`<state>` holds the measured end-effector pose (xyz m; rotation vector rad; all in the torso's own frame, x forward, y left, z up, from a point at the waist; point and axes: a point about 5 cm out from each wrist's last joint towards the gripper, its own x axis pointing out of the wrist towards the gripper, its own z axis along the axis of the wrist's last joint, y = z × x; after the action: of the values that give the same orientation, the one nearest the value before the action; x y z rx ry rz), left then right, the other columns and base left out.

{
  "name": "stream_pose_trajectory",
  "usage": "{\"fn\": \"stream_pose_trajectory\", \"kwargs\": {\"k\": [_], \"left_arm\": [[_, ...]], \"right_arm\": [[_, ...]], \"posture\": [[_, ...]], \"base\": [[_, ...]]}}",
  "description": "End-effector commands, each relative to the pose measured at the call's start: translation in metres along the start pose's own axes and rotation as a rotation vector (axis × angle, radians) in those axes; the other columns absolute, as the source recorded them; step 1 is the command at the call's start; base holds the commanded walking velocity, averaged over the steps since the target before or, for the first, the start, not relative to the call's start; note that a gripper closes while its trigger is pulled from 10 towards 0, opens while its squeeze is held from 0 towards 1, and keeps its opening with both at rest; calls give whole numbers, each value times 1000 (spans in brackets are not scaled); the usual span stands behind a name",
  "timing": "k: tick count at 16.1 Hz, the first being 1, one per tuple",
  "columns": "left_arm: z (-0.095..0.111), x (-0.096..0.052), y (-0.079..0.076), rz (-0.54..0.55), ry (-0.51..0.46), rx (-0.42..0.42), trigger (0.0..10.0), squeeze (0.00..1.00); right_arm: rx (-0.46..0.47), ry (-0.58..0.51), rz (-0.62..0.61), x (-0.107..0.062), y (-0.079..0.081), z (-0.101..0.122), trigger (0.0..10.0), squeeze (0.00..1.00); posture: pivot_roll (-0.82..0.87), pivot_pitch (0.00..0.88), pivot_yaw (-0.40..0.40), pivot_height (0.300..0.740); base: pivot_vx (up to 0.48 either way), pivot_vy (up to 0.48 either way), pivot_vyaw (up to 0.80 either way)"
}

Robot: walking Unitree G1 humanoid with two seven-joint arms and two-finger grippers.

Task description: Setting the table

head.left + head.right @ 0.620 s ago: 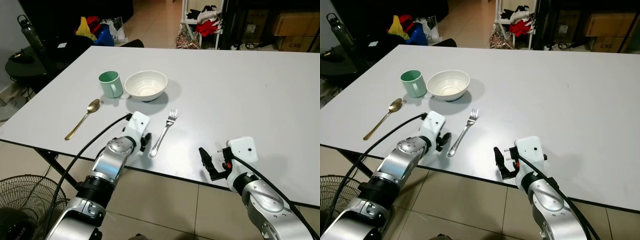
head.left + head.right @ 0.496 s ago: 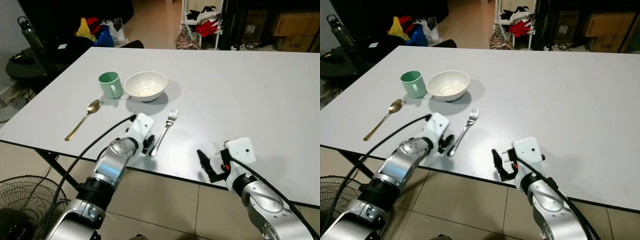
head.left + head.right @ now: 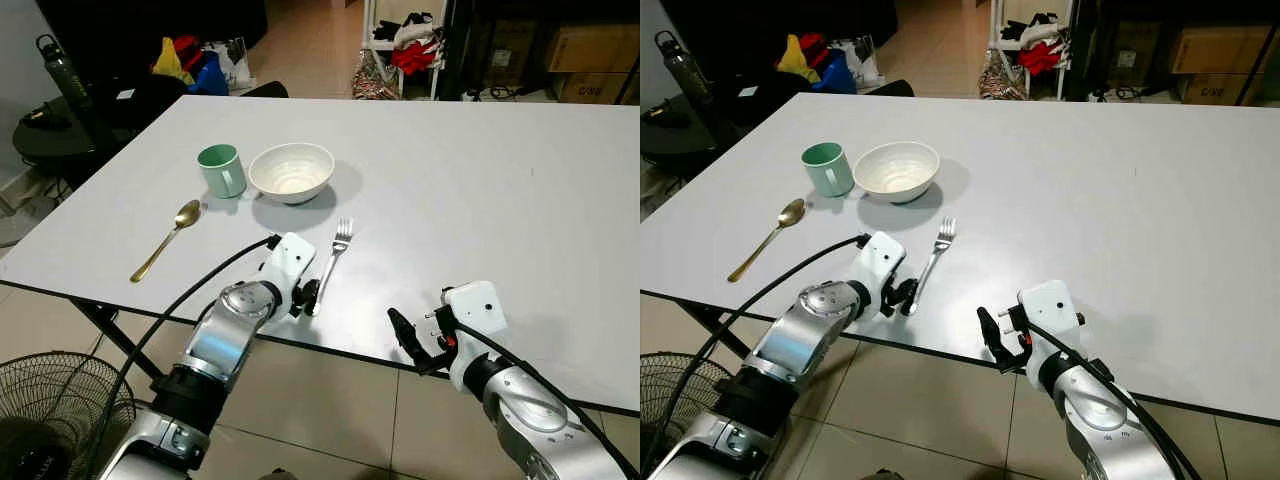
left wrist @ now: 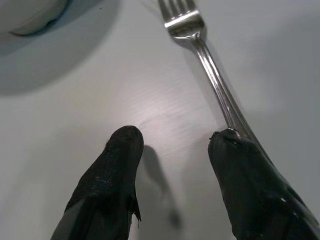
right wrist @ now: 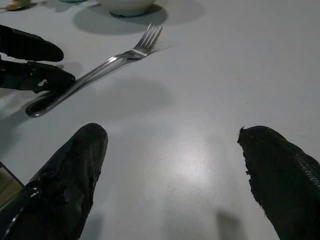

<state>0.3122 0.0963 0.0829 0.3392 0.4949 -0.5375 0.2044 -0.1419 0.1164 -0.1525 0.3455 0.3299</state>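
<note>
Table (image 3: 480, 170): white top, dark edge, spans most of the head view; tiled floor beneath its near edge.
Fan (image 3: 50, 400): wire-cage floor fan, on the floor at the robot's lower left, beside the table leg.
Left gripper (image 3: 308, 296): low on the table near the front edge, at the fork's handle end. Fingers (image 4: 111, 180) spread; one rests against the handle, the other sits on bare table beside it. Nothing pinched.
Right gripper (image 3: 408, 340): at the table's front edge, well to the right of the fork. Fingers (image 5: 70, 182) spread wide over bare tabletop, holding nothing.
Bowl (image 3: 291, 171): white, upright, far side of the fork, just right of the cup.
Cup (image 3: 220, 169): pale green, handle toward the robot, near the bowl; whether they touch, cannot tell.
Fork (image 3: 330, 264): silver, flat on the table, tines pointing toward the bowl, handle toward the front edge.
Spoon (image 3: 167, 238): gold, flat, left of the fork, bowl end near the cup.
</note>
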Motion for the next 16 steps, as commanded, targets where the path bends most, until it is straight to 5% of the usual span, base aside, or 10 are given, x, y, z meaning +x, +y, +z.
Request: {"fn": "stream_pose_trajectory", "kwargs": {"k": [1,4,9,12,13,14,15,16], "left_arm": [[-9,0,-9,-48,41,-18,10000,0],[-8,1,-12,-58,43,-16,10000,0],[-5,-5,7,26,-3,-14,10000,0],[13,-27,34,113,-240,-18,10000,0],[16,-38,40,125,-289,-77,10000,0],[17,-46,42,141,-322,-115,10000,204],[17,-53,40,138,-356,-162,10000,1000],[16,-66,34,137,-404,-183,10000,1000]], "right_arm": [[-6,-9,18,1,2,3,10000,0],[-10,-10,15,1,1,3,10000,0],[-2,-20,7,2,1,5,10000,0],[72,-59,-39,1,-1,8,10000,0],[75,-85,-83,0,-3,9,10000,0],[68,-94,-104,1,-4,10,10000,0],[69,-100,-121,0,-5,11,10000,541],[75,-121,-158,-1,-7,12,10000,1000]], "posture": [[-24,0,141,740],[-28,0,144,740],[-26,0,143,740],[-19,0,148,740],[-17,0,151,740],[-16,0,158,740],[-16,0,162,740],[-13,0,168,740]], "base": [[0,0,0],[0,0,0],[0,0,0],[0,0,0],[0,0,0],[0,0,0],[0,0,0],[0,0,800]]}}
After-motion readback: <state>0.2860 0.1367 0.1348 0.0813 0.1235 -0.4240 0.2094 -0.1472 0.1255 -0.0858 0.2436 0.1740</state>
